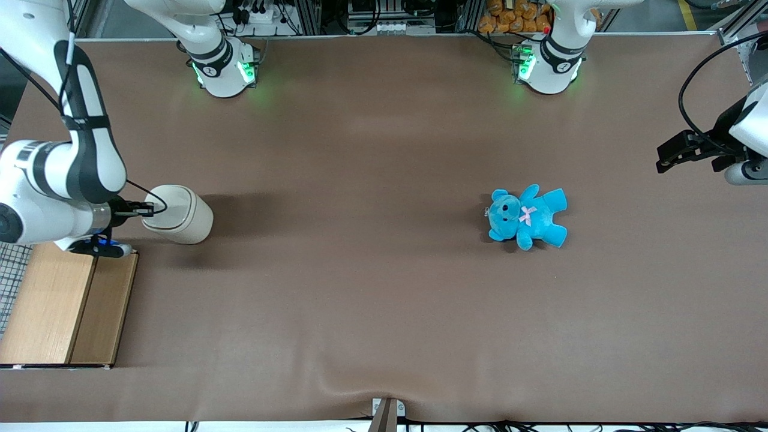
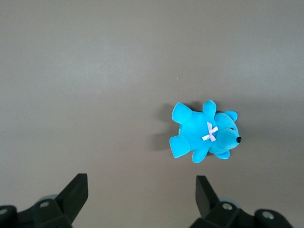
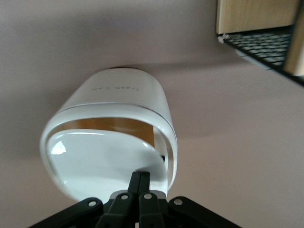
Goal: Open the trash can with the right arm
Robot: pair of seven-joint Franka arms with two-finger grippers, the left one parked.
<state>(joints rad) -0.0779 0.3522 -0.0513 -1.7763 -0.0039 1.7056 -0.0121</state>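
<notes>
The cream-white trash can (image 1: 183,217) stands toward the working arm's end of the table. In the right wrist view its tapered body (image 3: 118,90) and glossy lid (image 3: 95,161) fill the middle. The lid sits tilted inside its rim, and a brown gap shows along one edge. The right arm (image 1: 84,150) reaches down beside the can. My gripper (image 1: 146,209) is at the lid's edge, fingers pressed together with nothing between them. In the right wrist view the gripper (image 3: 140,175) touches the lid's surface near the rim.
A wooden box (image 1: 60,300) with wire mesh (image 1: 12,270) stands nearer the front camera than the can, close under the arm; it also shows in the right wrist view (image 3: 256,14). A blue teddy (image 1: 528,216) lies toward the parked arm's end, seen too in the left wrist view (image 2: 204,133).
</notes>
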